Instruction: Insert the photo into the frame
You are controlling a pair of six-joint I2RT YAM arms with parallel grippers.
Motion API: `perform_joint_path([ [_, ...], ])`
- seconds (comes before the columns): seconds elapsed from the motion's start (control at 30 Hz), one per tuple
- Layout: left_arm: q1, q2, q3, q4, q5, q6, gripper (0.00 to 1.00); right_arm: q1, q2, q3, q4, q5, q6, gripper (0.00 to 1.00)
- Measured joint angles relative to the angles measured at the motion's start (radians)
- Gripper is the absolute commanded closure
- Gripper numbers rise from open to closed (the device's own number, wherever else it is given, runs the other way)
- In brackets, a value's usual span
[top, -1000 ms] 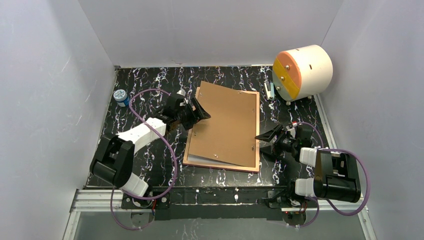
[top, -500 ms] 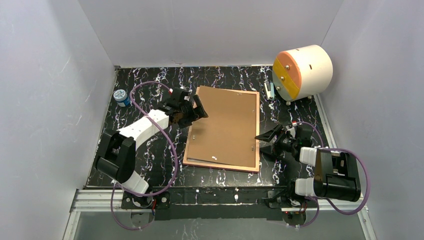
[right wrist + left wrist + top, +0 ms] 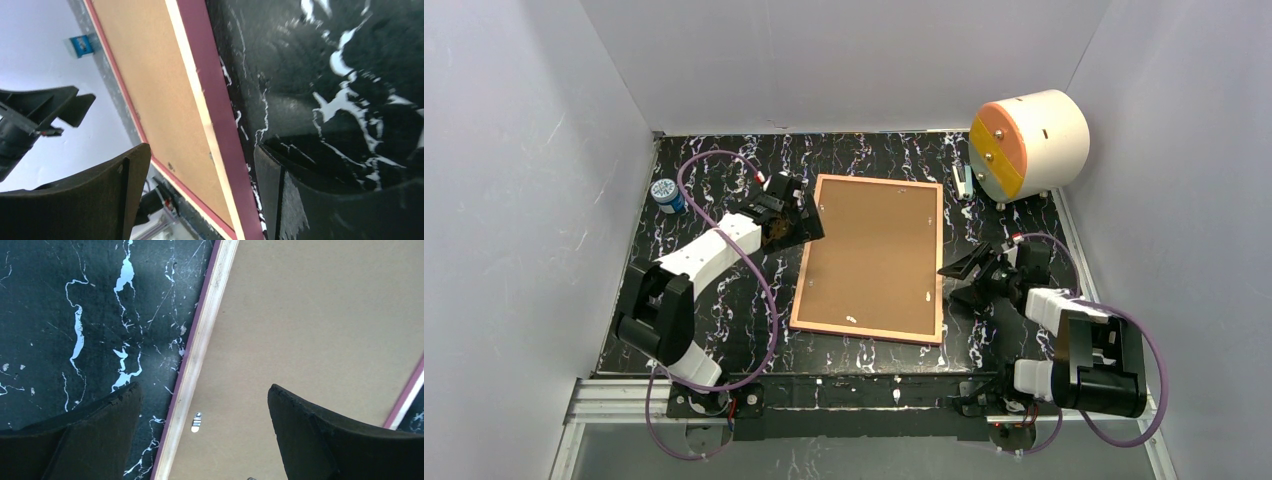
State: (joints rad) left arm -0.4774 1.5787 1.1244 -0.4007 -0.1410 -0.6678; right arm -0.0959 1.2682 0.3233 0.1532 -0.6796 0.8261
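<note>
Brown backing board [image 3: 871,255] inside frame [image 3: 864,334]

The top camera looks down from behind over the whole table [image 3: 724,180]. Wrist cameras sit close: left above the frame [image 3: 201,340]'s left edge, right apparently slanting across its right.

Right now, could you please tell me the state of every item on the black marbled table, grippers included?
Thin pink-edged rectangular frame: lying flat, face down.
Flat brown backing board: seated level inside the frame.
Photo: not visible.
Left gripper: open, straddling the frame's left edge.
Right gripper: open, at the frame's right edge.
White cylinder with orange-yellow end: on its side.
Small blue jar: upright.
</note>
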Motion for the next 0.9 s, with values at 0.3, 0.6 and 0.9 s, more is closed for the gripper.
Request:
perform_joint_path([
  [0.3,0.000,0.039,-0.100,0.062,0.024,0.041,0.26,0.003,0.060,0.122,-0.109,0.127,-0.107,0.28],
  [0.6,0.000,0.067,-0.156,0.114,0.033,0.056,0.72,0.138,0.227,0.240,-0.104,0.142,-0.128,0.51],
  [0.9,0.005,-0.021,-0.261,0.124,0.023,0.030,0.82,0.233,0.229,0.242,-0.098,0.195,-0.139,0.55],
])
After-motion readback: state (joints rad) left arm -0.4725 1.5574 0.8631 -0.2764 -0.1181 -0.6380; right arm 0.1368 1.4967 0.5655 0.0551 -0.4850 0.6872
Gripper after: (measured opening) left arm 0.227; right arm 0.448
